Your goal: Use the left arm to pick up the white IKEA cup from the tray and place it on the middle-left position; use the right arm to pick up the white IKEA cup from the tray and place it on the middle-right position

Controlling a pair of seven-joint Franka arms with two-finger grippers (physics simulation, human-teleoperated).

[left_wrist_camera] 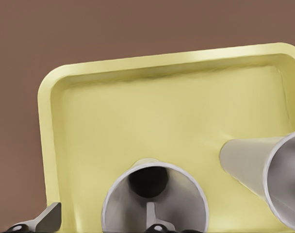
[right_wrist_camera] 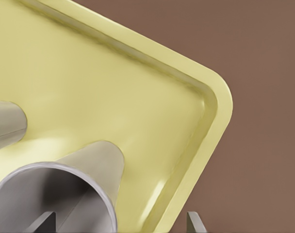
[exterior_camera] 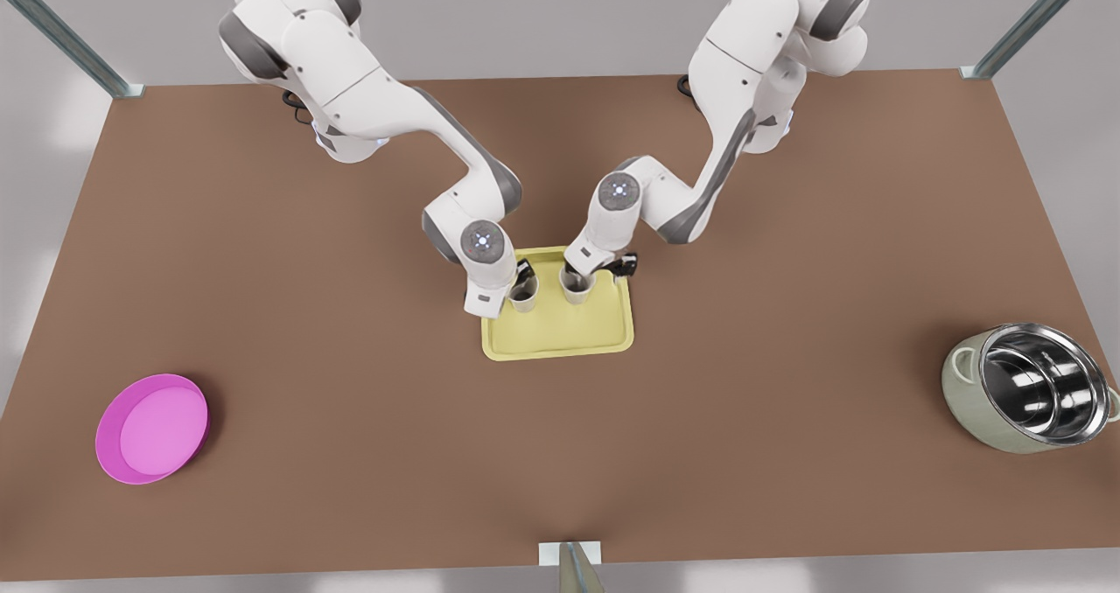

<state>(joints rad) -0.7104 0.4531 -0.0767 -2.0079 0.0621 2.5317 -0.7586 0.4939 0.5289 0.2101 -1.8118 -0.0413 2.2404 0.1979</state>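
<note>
1. The tray [exterior_camera: 560, 335] sits mid-counter [exterior_camera: 350, 453]; both white cups stand on its far half.
2. The left pincer [exterior_camera: 516, 289], toward the front view's left, straddles the left cup's [exterior_camera: 524, 296] wall, one finger [left_wrist_camera: 152, 216] inside and one [left_wrist_camera: 48, 219] outside, not yet closed.
3. The right pincer [exterior_camera: 584, 276] straddles the right cup's [exterior_camera: 575, 291] wall likewise, fingers apart.
4. Judged step: grasping. Next, each pincer should close on its rim, lift clear of the tray, then carry outward to bare counter either side.
</note>
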